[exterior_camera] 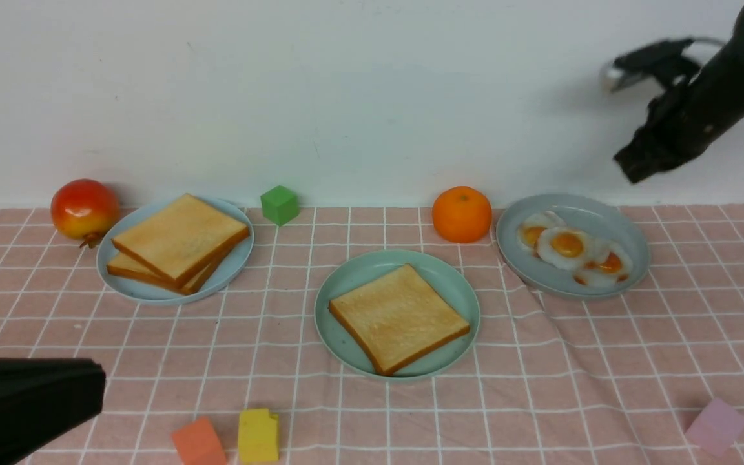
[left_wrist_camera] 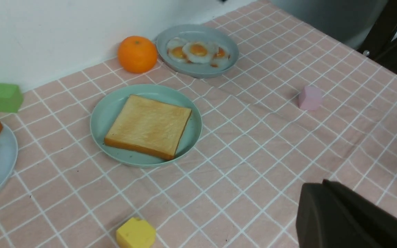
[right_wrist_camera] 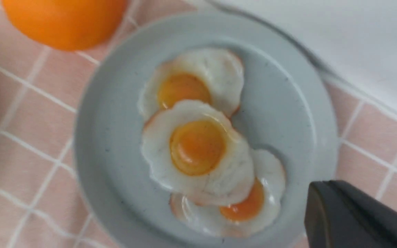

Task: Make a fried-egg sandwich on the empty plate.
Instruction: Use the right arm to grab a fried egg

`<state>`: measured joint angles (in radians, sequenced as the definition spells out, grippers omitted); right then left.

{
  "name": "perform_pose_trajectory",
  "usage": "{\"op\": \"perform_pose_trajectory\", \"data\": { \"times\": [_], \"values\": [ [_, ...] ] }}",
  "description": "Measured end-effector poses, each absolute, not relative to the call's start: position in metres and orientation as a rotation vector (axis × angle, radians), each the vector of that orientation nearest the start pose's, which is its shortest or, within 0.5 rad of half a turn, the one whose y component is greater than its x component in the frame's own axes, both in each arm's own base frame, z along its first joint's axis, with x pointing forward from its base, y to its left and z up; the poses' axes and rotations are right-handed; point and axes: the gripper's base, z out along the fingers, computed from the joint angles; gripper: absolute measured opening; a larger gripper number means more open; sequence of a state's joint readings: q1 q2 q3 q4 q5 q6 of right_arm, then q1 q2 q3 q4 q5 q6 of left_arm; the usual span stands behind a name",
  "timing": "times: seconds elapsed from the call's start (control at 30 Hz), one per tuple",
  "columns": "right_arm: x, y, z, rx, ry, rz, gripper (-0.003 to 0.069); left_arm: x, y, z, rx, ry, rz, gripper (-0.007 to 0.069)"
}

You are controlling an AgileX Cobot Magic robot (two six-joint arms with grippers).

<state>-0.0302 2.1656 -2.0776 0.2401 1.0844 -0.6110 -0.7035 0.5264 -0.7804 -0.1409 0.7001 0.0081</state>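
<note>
1. The mint-green plate (exterior_camera: 456, 284) sits at the middle of the table, between the other two plates. One toast slice (exterior_camera: 398, 318) lies flat on it.
2. Two more toast slices (exterior_camera: 178, 242) are stacked slightly askew on the pale blue plate (exterior_camera: 233, 268), toward the far left corner.
3. Three fried eggs (exterior_camera: 569, 245) overlap on the grey-blue plate (exterior_camera: 604, 216), toward the far right of the table. The middle egg rests on top of the other two.
4. Your right gripper (exterior_camera: 633, 166) is raised in the air over the far right side and is blurred in the front view. Its jaws are pressed together, and it is clear of the eggs.
5. Your left gripper (exterior_camera: 94, 394) is high over the near left corner with its jaws closed together.
6. At the far edge:
   - the orange (exterior_camera: 461, 214) is just beside the grey-blue plate
   - the red fruit (exterior_camera: 84, 208) is beside the pale blue plate
   - the green block (exterior_camera: 279, 205) is between the two
7. At the near edge the orange block (exterior_camera: 199, 442) and the yellow block (exterior_camera: 258, 436) sit side by side. The pink block (exterior_camera: 715, 426) is toward the near right corner.
</note>
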Motion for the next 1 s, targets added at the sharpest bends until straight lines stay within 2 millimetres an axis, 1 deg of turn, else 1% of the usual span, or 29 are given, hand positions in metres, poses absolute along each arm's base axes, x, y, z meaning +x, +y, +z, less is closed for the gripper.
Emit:
{"op": "perform_pose_trajectory", "data": {
  "times": [0.07, 0.13, 0.17, 0.23, 0.27, 0.33, 0.37, 0.4, 0.43, 0.47, 0.5, 0.6, 0.63, 0.67, 0.73, 0.77, 1.0],
  "values": [
    [0.481, 0.007, 0.280, -0.670, 2.534, 0.135, -0.0006, 0.062, -0.064, 0.371, 0.648, 1.871, -0.618, -0.0013],
    [0.477, 0.013, 0.272, -0.684, 2.561, 0.208, 0.0005, 0.062, -0.064, 0.370, 0.652, 1.878, -0.617, -0.0013],
    [0.475, 0.022, 0.256, -0.748, 2.581, 0.230, 0.0025, 0.062, -0.064, 0.370, 0.654, 1.884, -0.616, -0.0013],
    [0.474, 0.028, 0.247, -0.787, 2.588, 0.233, 0.0044, 0.062, -0.064, 0.369, 0.657, 1.889, -0.615, -0.0013],
    [0.474, 0.035, 0.236, -0.823, 2.582, 0.218, 0.0083, 0.062, -0.064, 0.369, 0.658, 1.894, -0.615, -0.0013],
    [0.474, 0.044, 0.222, -0.867, 2.571, 0.179, 0.0146, 0.062, -0.064, 0.369, 0.659, 1.896, -0.615, -0.0013],
    [0.476, 0.047, 0.216, -0.878, 2.550, 0.143, 0.0219, 0.062, -0.064, 0.369, 0.659, 1.896, -0.615, -0.0013],
    [0.477, 0.049, 0.214, -0.888, 2.540, 0.123, 0.0255, 0.062, -0.064, 0.369, 0.659, 1.896, -0.615, -0.0013],
    [0.480, 0.050, 0.211, -0.888, 2.522, 0.097, 0.0322, 0.062, -0.064, 0.369, 0.660, 1.897, -0.613, -0.0013],
    [0.482, 0.049, 0.208, -0.884, 2.508, 0.078, 0.0395, 0.062, -0.064, 0.369, 0.660, 1.897, -0.612, -0.0013],
    [0.485, 0.049, 0.203, -0.876, 2.498, 0.063, 0.0488, 0.062, -0.064, 0.368, 0.661, 1.897, -0.610, -0.0013],
    [0.490, 0.049, 0.191, -0.870, 2.501, 0.052, 0.0645, 0.062, -0.063, 0.368, 0.661, 1.897, -0.608, -0.0012],
    [0.490, 0.049, 0.189, -0.871, 2.505, 0.054, 0.0645, 0.062, -0.063, 0.368, 0.661, 1.897, -0.608, -0.0012],
    [0.491, 0.049, 0.181, -0.872, 2.516, 0.057, 0.0666, 0.062, -0.063, 0.368, 0.661, 1.897, -0.608, -0.0011],
    [0.493, 0.048, 0.170, -0.874, 2.535, 0.064, 0.0669, 0.062, -0.063, 0.369, 0.661, 1.896, -0.608, -0.0011],
    [0.493, 0.046, 0.169, -0.866, 2.537, 0.065, 0.0669, 0.062, -0.063, 0.369, 0.661, 1.896, -0.607, -0.0011],
    [0.495, 0.038, 0.171, -0.799, 2.541, 0.113, 0.0665, 0.062, -0.063, 0.369, 0.661, 1.896, -0.607, -0.0010]
  ]
}}
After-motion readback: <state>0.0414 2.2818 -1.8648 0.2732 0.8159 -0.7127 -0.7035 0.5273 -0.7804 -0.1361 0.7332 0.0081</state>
